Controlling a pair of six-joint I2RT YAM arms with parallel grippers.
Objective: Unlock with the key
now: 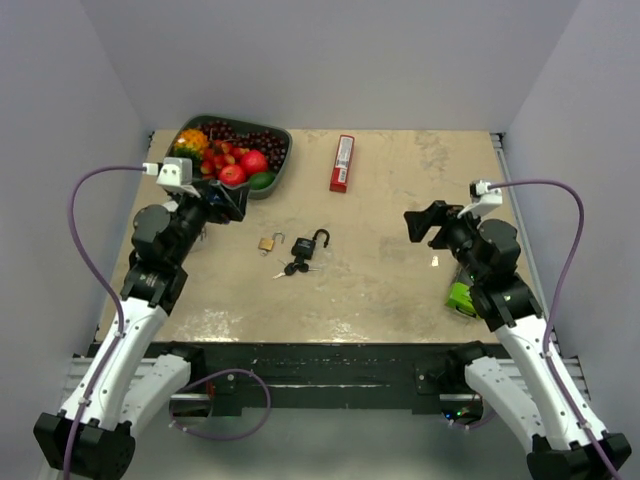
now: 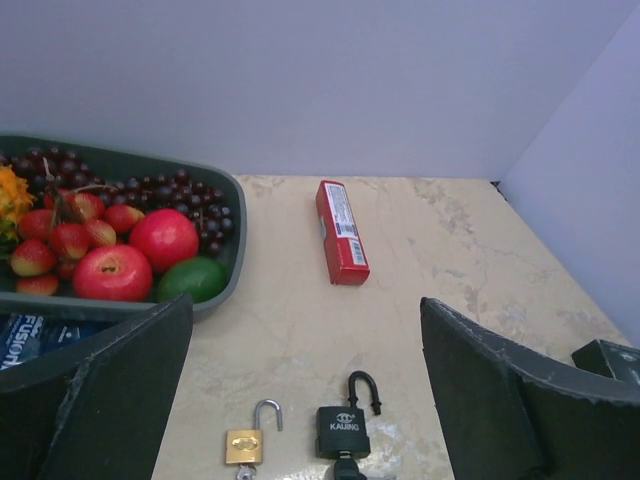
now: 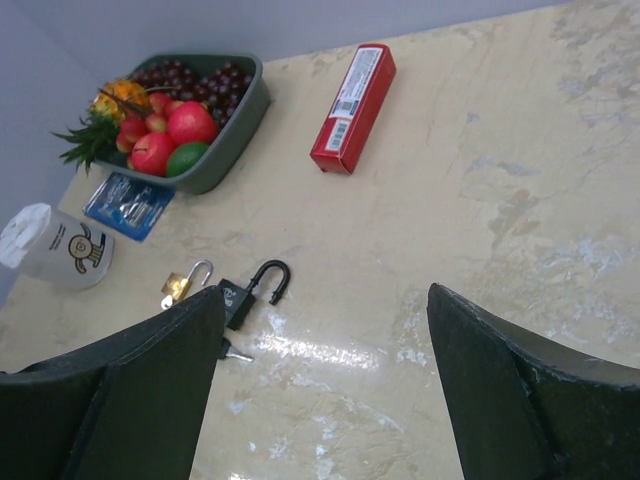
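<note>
The marbled beige table (image 1: 400, 290) carries a dark green tray (image 1: 283, 160) of apples, strawberries, dark grapes and a lime at its far left corner. The left gripper (image 1: 220, 205) hangs just in front of that tray and the right gripper (image 1: 428, 222) over the right side, both with fingers spread wide and nothing between them. A red box (image 2: 340, 232) lies flat beyond the middle; its white label has a barcode, the print too small to read. Only the right wrist view shows a white cup (image 3: 55, 245) printed with a little cartoon figure; both wrist views show a blue packet (image 3: 130, 205) beside the tray. Only the overhead view shows a bright green object (image 1: 460, 297) by the right arm. The left wrist view gives the black padlock (image 2: 342, 432) best: white lettering that looks like KAUING, shackle swung open. Just to its left sits the brass padlock (image 2: 244, 445), shackle also up. The key (image 1: 295, 267) lies on the table at mid-centre, touching the black padlock's near end, well apart from both grippers.
</note>
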